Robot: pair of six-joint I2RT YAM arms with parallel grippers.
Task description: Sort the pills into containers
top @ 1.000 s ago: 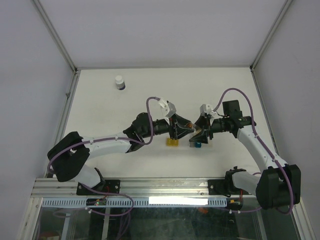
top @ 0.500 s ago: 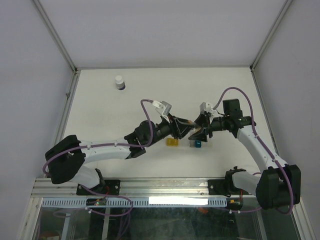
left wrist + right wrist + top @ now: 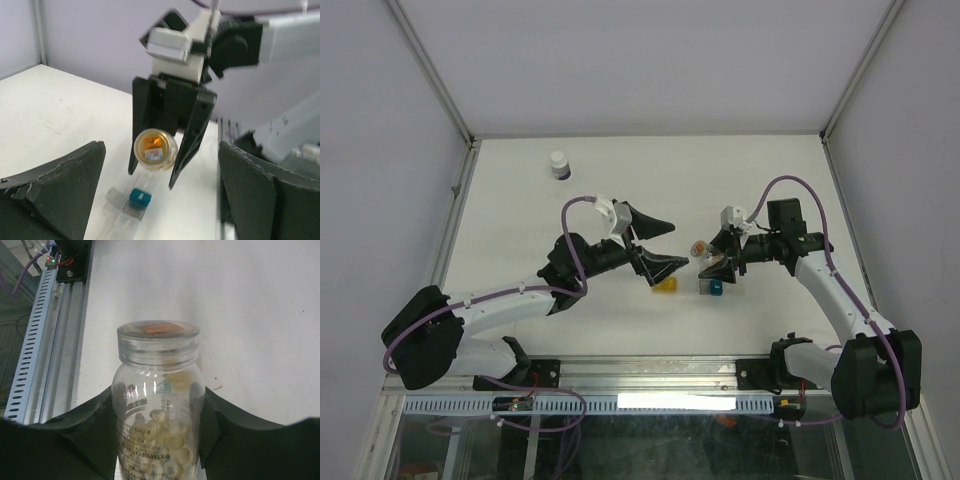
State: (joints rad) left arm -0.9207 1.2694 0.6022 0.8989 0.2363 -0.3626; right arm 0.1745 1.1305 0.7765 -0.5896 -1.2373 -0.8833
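The right gripper [image 3: 157, 432] clamps a clear capped plastic pill bottle [image 3: 157, 405] horizontally, cap toward the left gripper [image 3: 678, 244]. That one gapes wide, facing the cap, not touching.

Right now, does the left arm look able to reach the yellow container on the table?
Probably yes. The left tool stands open well above the yellow container, with nothing between them. The right tool holds its bottle off to one side.

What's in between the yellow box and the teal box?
The clear section joined to the teal box comes first, then more clear plastic towards the yellow box. The top view shows it.
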